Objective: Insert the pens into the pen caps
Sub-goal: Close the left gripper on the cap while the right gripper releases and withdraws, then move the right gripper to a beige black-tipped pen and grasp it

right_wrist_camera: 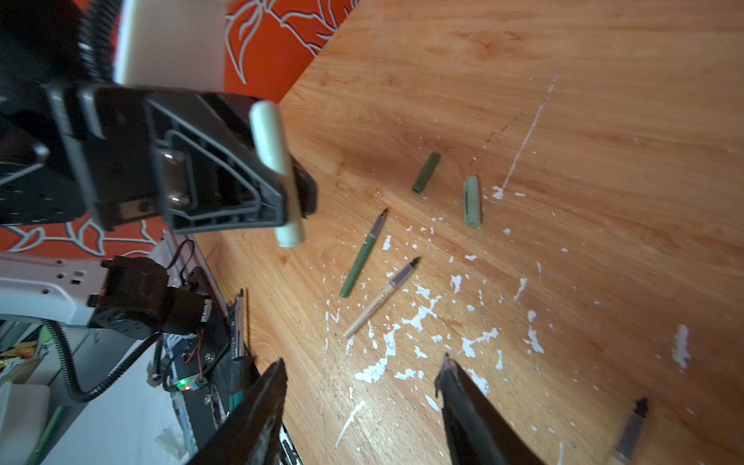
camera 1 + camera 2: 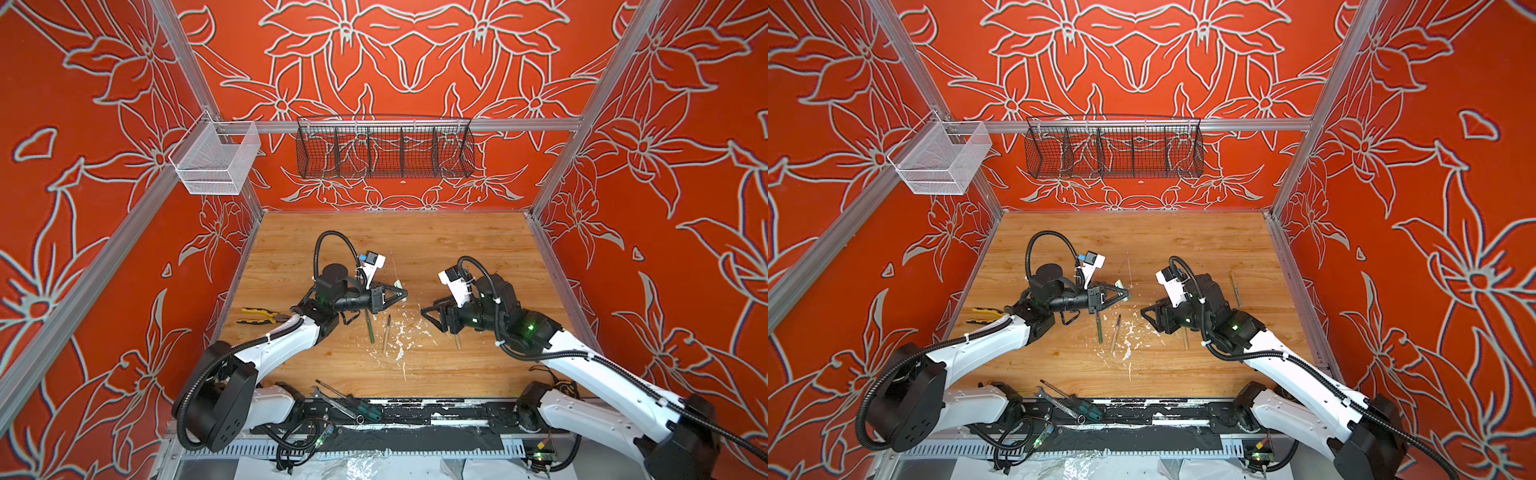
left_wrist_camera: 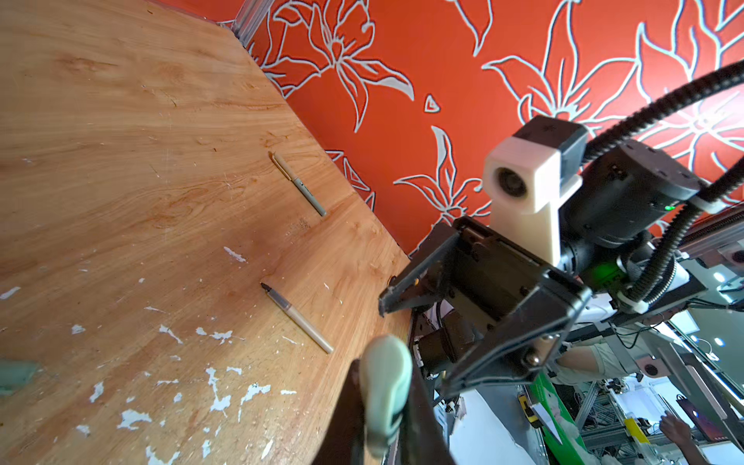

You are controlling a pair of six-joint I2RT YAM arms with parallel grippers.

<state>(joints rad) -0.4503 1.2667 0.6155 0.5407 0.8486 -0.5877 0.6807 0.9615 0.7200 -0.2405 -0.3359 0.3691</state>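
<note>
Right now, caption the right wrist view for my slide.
Left pincer holds a pale cap above the table; open right pincer faces a green pen, a tan pen and two loose caps.

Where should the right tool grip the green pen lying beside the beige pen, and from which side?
Probably mid-barrel on the green pen, from above, jaws across it. It lies flat with the beige pen close beside, and its dark tip end must stay free for capping.

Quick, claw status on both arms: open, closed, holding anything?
Left claw: closed on a pale green pen cap.
Right claw: open, holding nothing.
</note>
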